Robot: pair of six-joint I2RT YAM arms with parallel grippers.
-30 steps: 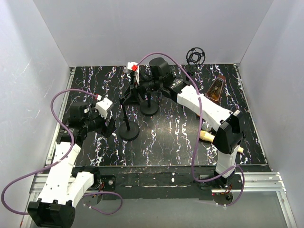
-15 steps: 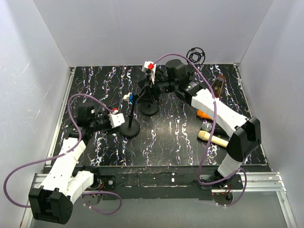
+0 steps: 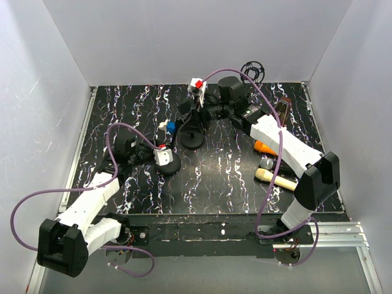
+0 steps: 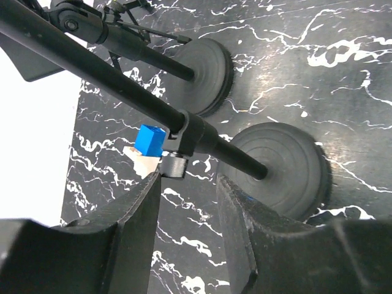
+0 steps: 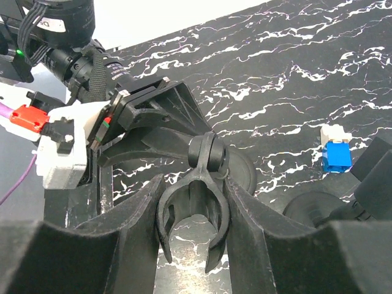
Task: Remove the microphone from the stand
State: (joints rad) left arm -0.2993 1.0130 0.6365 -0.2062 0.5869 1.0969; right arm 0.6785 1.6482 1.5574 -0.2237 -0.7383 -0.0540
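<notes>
Two black stands rise from round bases, the far one [image 3: 192, 140] and the near one [image 3: 170, 165]. My right gripper [image 3: 195, 109] is at the top of the near stand, shut on its empty clip [image 5: 193, 211], with a finger pressed against each side. The microphone [image 3: 274, 178], cream-coloured, lies flat on the table by the right arm's elbow. My left gripper [image 3: 164, 153] hangs low beside the near stand's pole [image 4: 236, 156]. Its jaws stand narrowly apart with only table between them, and one fingertip [image 4: 157, 177] is at the pole's collar [image 4: 184, 131].
A blue block [image 4: 150, 139] lies on the table beyond the near stand's collar. An orange object [image 3: 264, 147] and a brown metronome [image 3: 278, 115] lie behind the microphone. A black wheel-shaped piece [image 3: 251, 70] stands at the back wall. Purple cables loop over both arms.
My left gripper has moved right, to the near stand's pole, and its jaws have narrowed. The right gripper shifted right with the near stand's top and closed on the clip.
</notes>
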